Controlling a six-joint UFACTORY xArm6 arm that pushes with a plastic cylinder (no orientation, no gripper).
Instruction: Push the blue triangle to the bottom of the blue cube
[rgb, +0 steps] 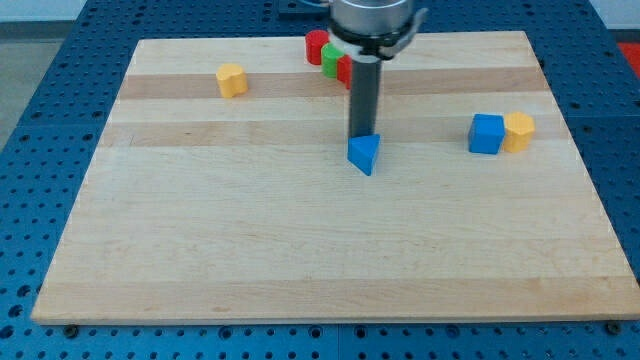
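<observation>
Our tip (362, 136) rests on the top edge of the blue triangle (364, 153); we carry no gripper, nothing grasped. Blue cube (487, 134) lies well toward the view's right of the triangle, touching a yellow block (519, 131).

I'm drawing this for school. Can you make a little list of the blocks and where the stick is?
blue triangle: board middle
my tip: at the triangle's top edge
blue cube: view's right
yellow block: touching the cube's right side
yellow block near top left: alone
red and green blocks: top, partly hidden behind the rod
board: wooden
</observation>
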